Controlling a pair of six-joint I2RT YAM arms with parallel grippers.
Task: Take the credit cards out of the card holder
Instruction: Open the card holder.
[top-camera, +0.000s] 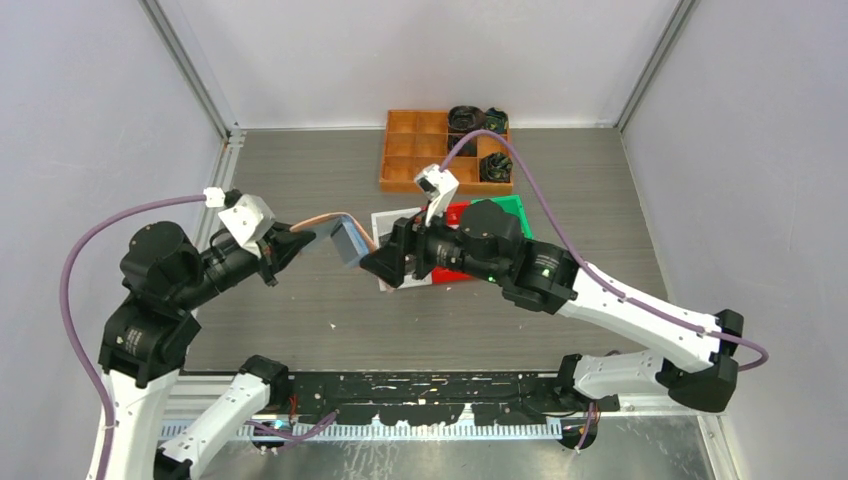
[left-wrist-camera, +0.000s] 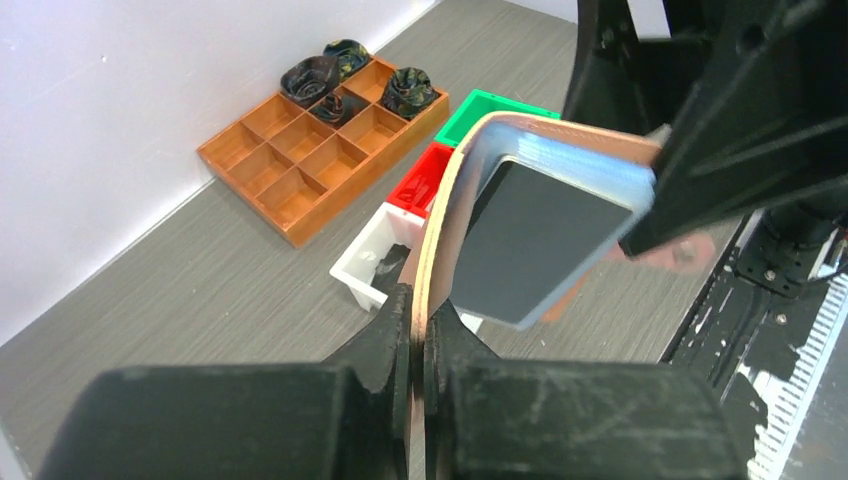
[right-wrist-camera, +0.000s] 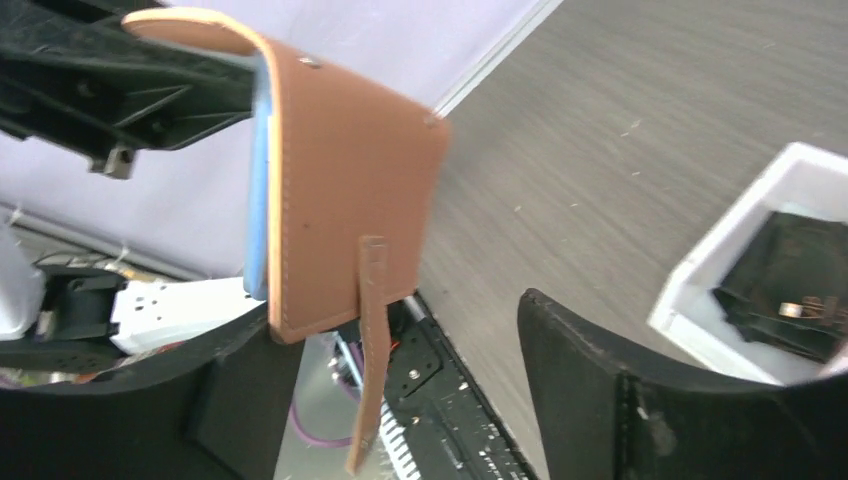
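While left gripper pinches card holder, right gripper gapes beside

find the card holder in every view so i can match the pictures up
Top external: the card holder is just left of centre, up off the table.
Left wrist: centre, a curved pink band wrapped around a dark card.
Right wrist: upper left, tan back facing the camera, strap hanging down.
Shared landmark: the white bin, beside the holder in each view.
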